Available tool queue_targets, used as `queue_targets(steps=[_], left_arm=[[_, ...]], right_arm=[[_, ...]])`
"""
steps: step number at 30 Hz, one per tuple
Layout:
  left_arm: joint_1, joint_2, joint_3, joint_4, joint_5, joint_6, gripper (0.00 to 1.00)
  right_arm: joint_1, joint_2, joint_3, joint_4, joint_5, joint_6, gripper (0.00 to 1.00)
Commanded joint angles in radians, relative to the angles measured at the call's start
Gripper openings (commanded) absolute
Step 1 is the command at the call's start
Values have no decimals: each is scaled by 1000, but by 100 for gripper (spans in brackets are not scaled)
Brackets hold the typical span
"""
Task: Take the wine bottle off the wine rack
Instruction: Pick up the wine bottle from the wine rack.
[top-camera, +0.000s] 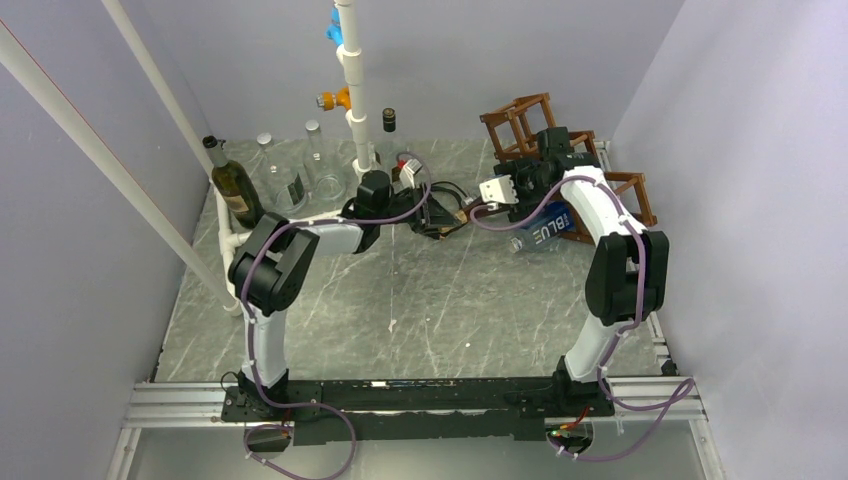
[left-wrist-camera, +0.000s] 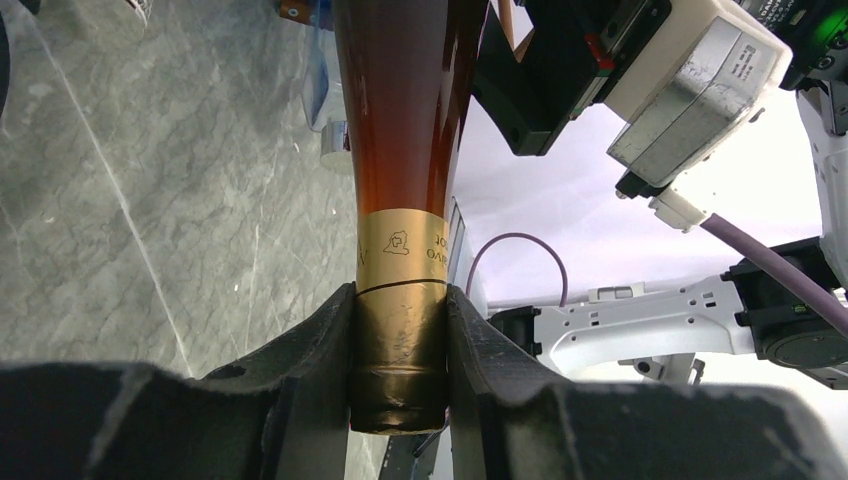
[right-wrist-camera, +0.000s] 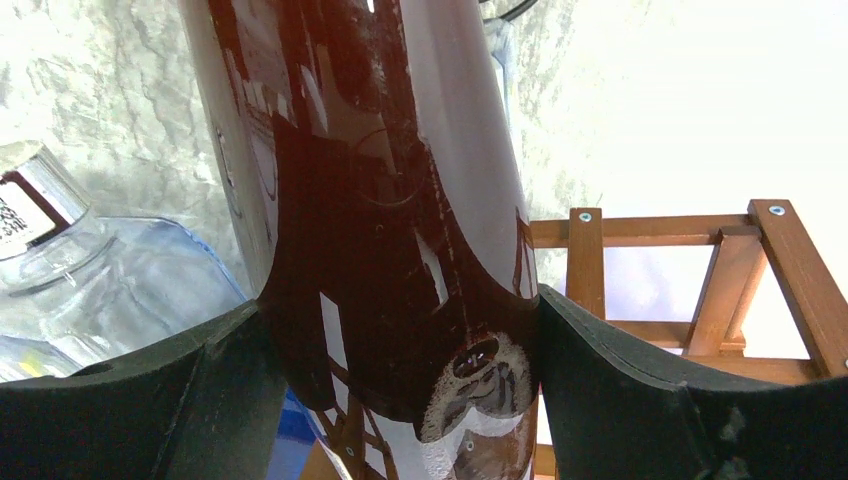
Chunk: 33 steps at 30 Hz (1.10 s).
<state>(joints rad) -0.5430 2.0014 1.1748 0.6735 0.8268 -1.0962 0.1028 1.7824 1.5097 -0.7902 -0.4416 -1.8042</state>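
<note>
left wrist shows left fingers (left-wrist-camera: 305, 395) pinching wine bottle (left-wrist-camera: 400, 130) neck; right fingers (right-wrist-camera: 625, 390) clasp body.

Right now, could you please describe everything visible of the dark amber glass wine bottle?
The dark amber glass wine bottle is glossy, with a gold foil capsule on its neck. It lies roughly level between the arms. The black left fingers clamp the capsule; the right fingers grip its wide body. The reddish-brown wooden wine rack stands just behind it.

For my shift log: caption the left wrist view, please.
Left gripper shut on the gold-foiled neck of the amber wine bottle, over the marbled table.
</note>
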Motion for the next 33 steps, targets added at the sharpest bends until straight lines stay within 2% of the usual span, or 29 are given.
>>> queue_targets(steps=[1, 33], left_arm=[[4, -88, -3, 145, 9, 10, 0], [43, -205, -150, 225, 29, 0, 0]], right_arm=[[58, -104, 9, 1, -81, 41, 11], [207, -169, -20, 46, -6, 189, 3]])
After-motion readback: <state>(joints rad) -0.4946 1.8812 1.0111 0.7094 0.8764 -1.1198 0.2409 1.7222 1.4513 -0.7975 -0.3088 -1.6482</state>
